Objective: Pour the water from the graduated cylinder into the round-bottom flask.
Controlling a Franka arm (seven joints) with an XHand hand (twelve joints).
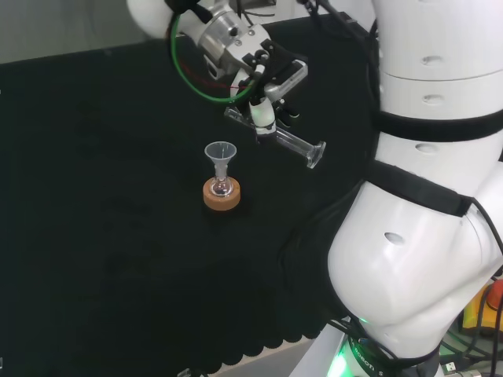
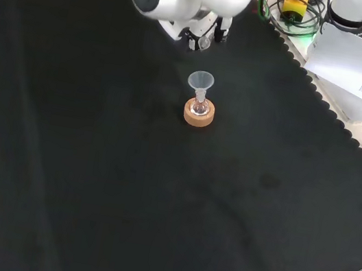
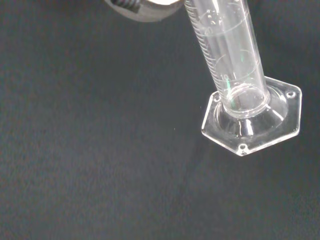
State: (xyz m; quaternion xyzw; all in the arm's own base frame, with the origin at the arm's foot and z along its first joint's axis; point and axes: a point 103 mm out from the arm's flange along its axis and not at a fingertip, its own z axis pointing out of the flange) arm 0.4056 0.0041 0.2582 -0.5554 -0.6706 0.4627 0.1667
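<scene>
My hand (image 1: 263, 90) is curled around a clear measuring tube (image 1: 287, 140) and holds it above the black cloth (image 1: 94, 236), tipped almost level. In the head view the tube's six-sided foot (image 1: 317, 154) points toward the view's right and its open mouth toward the left, above and just to the right of the funnel (image 1: 221, 153). The mouth stands a little apart from the funnel's rim; whether any water is running I cannot tell.

The funnel sits upright in the neck of a small round flask (image 1: 222, 188), and the flask rests in a cork ring (image 1: 222, 198). In the front view this group stands near the middle of the cloth, somewhat toward its far edge, with my hand (image 2: 204, 38) just beyond it.

In the wrist view the tube (image 3: 225, 45) shows printed marks along its wall and its clear foot (image 3: 252, 122) hangs over bare cloth.
</scene>
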